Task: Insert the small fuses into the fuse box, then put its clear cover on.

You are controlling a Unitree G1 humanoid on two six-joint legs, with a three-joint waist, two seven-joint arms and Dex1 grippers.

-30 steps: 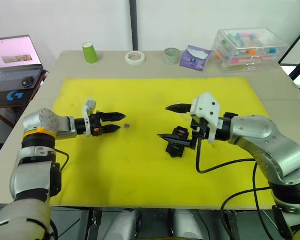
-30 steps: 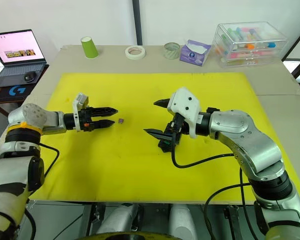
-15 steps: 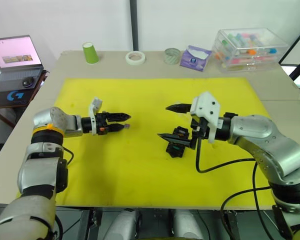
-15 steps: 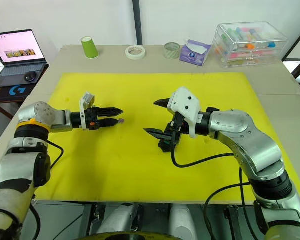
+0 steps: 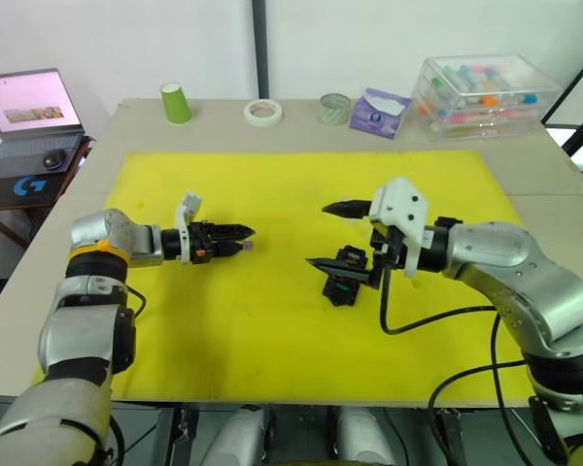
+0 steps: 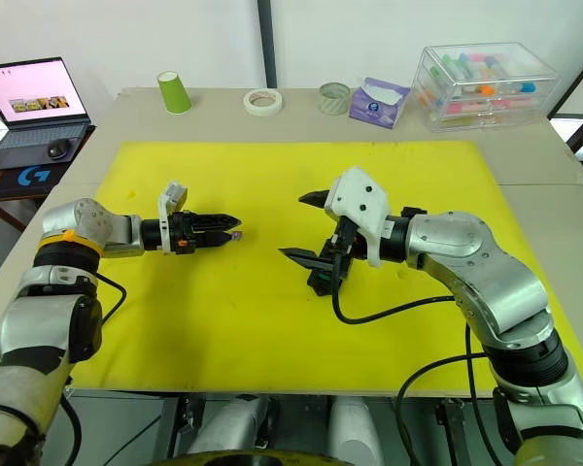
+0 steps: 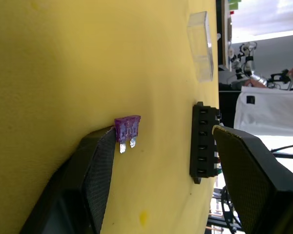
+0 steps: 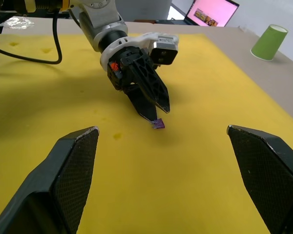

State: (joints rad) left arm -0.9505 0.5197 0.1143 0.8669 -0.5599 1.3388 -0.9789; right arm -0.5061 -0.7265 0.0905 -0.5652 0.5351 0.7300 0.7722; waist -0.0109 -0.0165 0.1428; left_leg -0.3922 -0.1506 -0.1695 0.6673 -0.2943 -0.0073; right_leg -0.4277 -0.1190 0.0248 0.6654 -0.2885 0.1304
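We see a yellow mat spread over the table, with both arms reaching inward over it. The left gripper lies low over the left half of the mat, its 2 black fingers not closed on each other: in the left wrist view a gap shows between them, and a purple fuse sits against the tip of 1 finger, its 2 metal blades showing. From the head views we cannot tell whether that fuse is lifted or resting on the mat; it appears at the fingertips. The right gripper hovers right of centre with its fingers spread wide — 1 far, 1 near. The black fuse box lies on the mat just beside the near right finger and partly beneath the right wrist; in the left wrist view its row of slots is visible. The clear cover lies flat on the mat, apart from the fuse box. Along the far edge of the table stand a green cup, a roll of tape, a tissue pack and a large clear storage box — a laptop sits on a side stand at far left.
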